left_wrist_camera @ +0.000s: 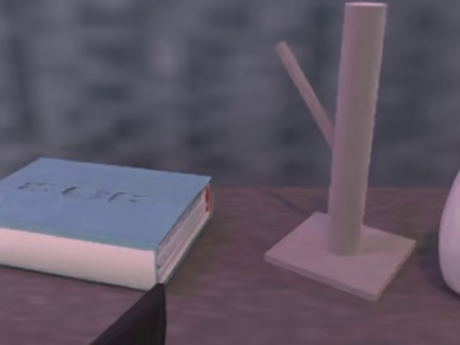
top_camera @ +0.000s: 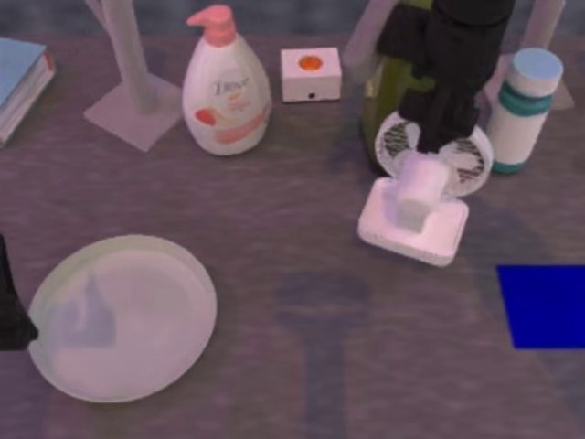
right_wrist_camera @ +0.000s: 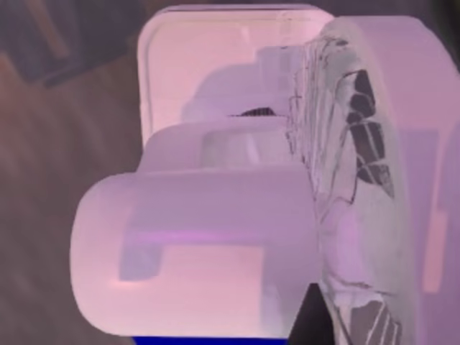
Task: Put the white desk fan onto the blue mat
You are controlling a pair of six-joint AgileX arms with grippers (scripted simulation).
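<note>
The white desk fan (top_camera: 416, 219) is at the right centre of the table in the top view, round grilled cage toward the back and rounded square base toward the front. My right gripper (top_camera: 430, 146) comes down from above and is shut on it between the cage and the motor housing. In the right wrist view the fan (right_wrist_camera: 215, 244) fills the picture, with one dark finger (right_wrist_camera: 307, 320) against it. The blue mat (top_camera: 544, 306) lies flat at the right edge, nearer the front than the fan and apart from it. My left gripper (top_camera: 16, 320) is parked at the left edge, open.
Along the back stand a pump bottle (top_camera: 226, 91), a small white box with an orange dot (top_camera: 311, 73), a white bottle with a teal band (top_camera: 521, 110) and a pale stand (top_camera: 132, 101). A light-blue book (left_wrist_camera: 93, 208) lies back left. A round plate (top_camera: 123, 315) sits front left.
</note>
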